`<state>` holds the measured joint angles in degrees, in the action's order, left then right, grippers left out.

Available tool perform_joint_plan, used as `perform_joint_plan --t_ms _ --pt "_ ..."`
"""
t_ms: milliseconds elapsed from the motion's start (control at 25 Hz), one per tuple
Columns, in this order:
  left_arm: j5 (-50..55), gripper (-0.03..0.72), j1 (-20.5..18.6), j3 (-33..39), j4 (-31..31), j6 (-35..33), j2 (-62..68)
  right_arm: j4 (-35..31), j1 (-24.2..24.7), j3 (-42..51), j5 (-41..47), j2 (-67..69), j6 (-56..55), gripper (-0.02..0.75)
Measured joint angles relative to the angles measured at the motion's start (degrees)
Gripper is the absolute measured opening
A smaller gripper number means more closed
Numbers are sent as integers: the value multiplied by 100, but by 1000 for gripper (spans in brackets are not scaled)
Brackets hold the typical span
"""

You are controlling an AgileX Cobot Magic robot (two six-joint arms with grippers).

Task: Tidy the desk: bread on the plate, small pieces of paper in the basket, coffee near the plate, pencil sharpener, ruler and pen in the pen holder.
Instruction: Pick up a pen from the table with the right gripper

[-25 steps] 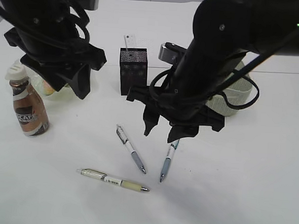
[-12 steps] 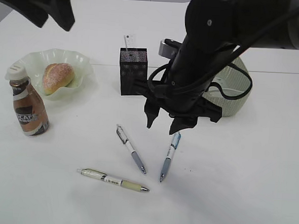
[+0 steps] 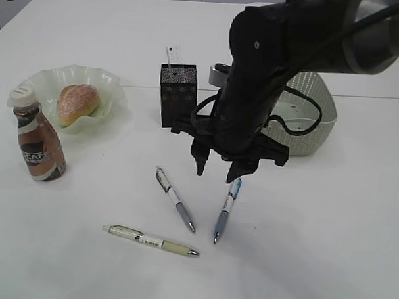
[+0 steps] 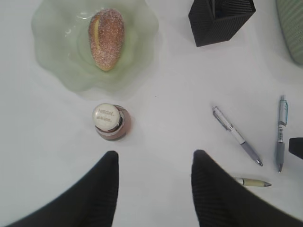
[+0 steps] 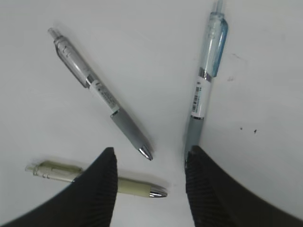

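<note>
Since the earlier frame the left arm has withdrawn from the exterior view, uncovering the plate (image 3: pixel 27 85); the right gripper (image 3: pixel 220 168) has moved slightly down.

Nearest: cream pen (image 3: pixel 152 241). Beyond: grey pen (image 3: pixel 175 197) and blue pen (image 3: pixel 227 205), under the right gripper, jaws released, empty. Left gripper (image 4: pixel 154 182) likewise released, above the coffee (image 4: pixel 110 122).

Pens judged light, rigid, smooth; grasp mid-barrel.

Far: pen holder (image 3: pixel 178 94), basket (image 3: pixel 320 116).
</note>
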<state>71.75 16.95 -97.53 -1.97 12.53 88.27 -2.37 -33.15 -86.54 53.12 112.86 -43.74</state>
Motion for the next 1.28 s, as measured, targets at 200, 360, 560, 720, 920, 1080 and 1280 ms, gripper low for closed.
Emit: perform_joint_plan --t_ms 200,360,560,720,920,1080,1280 --pt "13 371 -16 0 -69 -59 -77 14 197 -312 376 267 -247 352" --pt "13 371 -16 0 -69 -102 -77 51 295 -373 421 393 -424 352" --pt "13 370 -16 0 -69 -116 -77 79 401 -402 446 568 -547 352" --pt "17 370 -16 0 -69 -128 -77 79 433 -573 475 828 -562 352" --pt "17 370 -16 0 -69 -139 -77 21 433 -964 580 1115 -562 352" --pt "17 370 -16 0 -78 -146 -77 0 433 -1227 821 1338 -562 352" --pt "17 370 -16 0 -78 -174 -77 -3 433 -1279 978 1398 -562 352"
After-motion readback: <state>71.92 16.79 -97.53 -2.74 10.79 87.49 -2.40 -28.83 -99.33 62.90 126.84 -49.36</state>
